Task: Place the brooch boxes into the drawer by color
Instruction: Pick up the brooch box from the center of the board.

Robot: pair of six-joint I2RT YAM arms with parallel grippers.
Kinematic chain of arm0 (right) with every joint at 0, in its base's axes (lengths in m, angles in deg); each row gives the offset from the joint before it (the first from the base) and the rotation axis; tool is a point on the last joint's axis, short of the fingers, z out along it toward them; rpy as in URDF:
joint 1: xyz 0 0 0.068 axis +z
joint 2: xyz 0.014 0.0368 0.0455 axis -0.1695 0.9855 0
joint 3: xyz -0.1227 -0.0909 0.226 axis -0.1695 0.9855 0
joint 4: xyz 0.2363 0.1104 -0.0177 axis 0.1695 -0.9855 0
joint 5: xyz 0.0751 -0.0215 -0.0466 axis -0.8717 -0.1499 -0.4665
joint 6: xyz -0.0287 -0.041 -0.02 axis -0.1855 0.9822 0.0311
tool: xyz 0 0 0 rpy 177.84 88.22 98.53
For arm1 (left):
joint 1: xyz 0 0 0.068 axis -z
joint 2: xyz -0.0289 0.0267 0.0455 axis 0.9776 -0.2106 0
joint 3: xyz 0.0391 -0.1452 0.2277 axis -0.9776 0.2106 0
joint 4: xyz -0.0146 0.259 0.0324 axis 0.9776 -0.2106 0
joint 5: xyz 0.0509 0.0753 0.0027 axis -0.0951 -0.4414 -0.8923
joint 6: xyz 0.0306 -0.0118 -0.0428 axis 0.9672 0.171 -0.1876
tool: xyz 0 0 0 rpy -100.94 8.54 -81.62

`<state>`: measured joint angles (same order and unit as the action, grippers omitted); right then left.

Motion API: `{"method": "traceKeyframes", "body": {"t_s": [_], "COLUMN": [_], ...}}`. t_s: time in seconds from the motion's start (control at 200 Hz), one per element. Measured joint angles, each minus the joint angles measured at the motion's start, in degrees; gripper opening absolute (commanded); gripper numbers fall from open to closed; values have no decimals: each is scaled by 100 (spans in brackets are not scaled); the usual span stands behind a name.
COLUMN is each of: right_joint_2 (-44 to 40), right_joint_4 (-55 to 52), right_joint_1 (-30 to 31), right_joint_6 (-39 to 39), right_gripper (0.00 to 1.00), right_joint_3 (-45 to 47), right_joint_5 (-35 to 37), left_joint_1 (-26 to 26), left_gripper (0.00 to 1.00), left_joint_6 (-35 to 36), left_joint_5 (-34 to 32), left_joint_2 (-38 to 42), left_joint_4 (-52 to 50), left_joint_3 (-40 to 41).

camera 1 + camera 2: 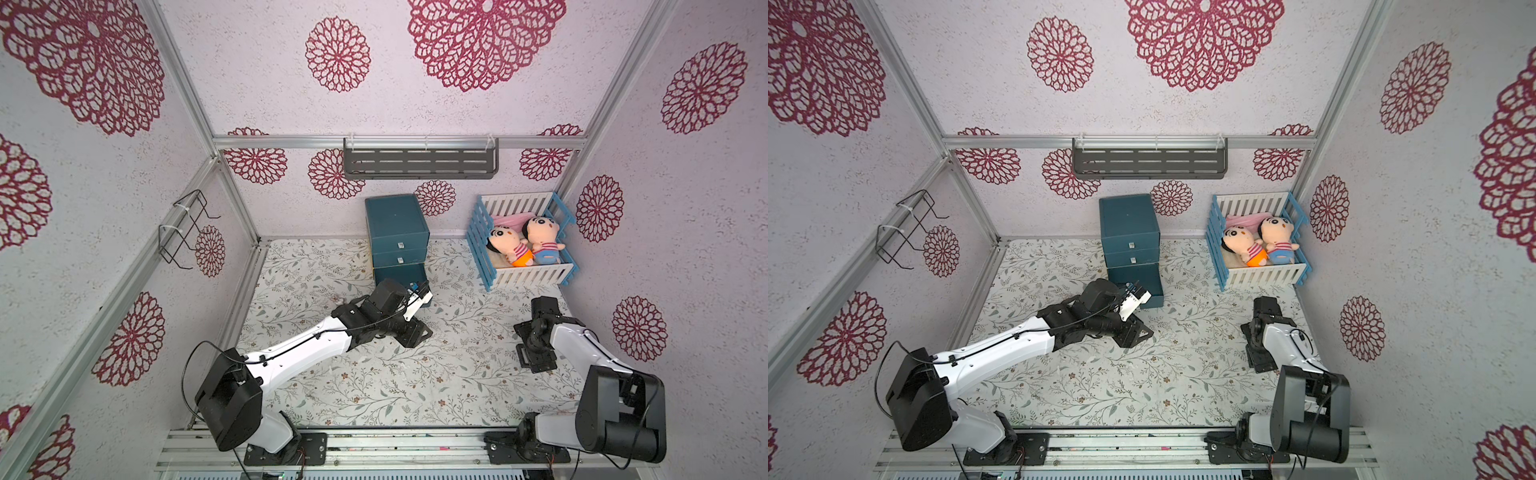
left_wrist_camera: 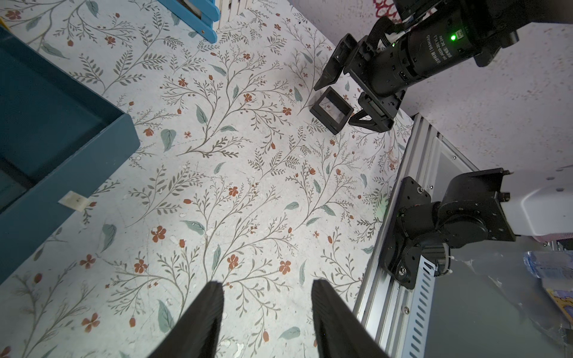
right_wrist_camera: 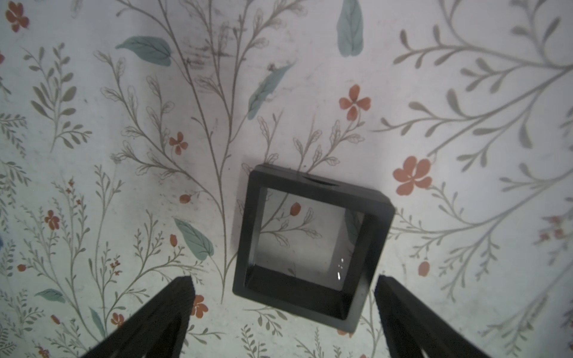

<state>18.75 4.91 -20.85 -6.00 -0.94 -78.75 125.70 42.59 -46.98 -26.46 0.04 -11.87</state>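
Drawer point(image 1: 397, 226) at back, crib point(image 1: 532, 276) to its right, brooch box point(image 3: 311, 245) before crib

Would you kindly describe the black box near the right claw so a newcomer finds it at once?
On the flowered mat, look toward the crib, beneath the open right claw. There sits the black box: a square frame with a see-through middle, unlike the solid teal drawers.
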Motion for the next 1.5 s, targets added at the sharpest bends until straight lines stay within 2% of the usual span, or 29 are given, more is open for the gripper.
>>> {"method": "traceKeyframes", "body": {"t_s": [0.475, 0.7, 0.851, 1.221, 1.496], "right_joint_2": [496, 745, 925, 1191, 1257], "right_joint_4": [-50, -214, -334, -520, -535], "right_joint_1": [-2, 15, 15, 214, 382], "right_joint_6": [-210, -376, -444, -647, -848], "right_gripper": [91, 96, 94, 85, 71], "right_joint_3": [-262, -444, -540, -726, -726], "right_joint_5": [13, 81, 149, 199, 282], "left_joint_1": [0, 0, 0, 0, 0], "left_gripper": [53, 53, 53, 53, 53], "left_joint_6": [-81, -81, -81, -81, -81], "left_joint_5": [-17, -17, -15, -13, -13], "left_joint_2": [0, -2, -2, -7, -22], "left_joint_4": [31, 42, 46, 46, 48], "left_joint_3": [0, -2, -2, -2, -13]}}
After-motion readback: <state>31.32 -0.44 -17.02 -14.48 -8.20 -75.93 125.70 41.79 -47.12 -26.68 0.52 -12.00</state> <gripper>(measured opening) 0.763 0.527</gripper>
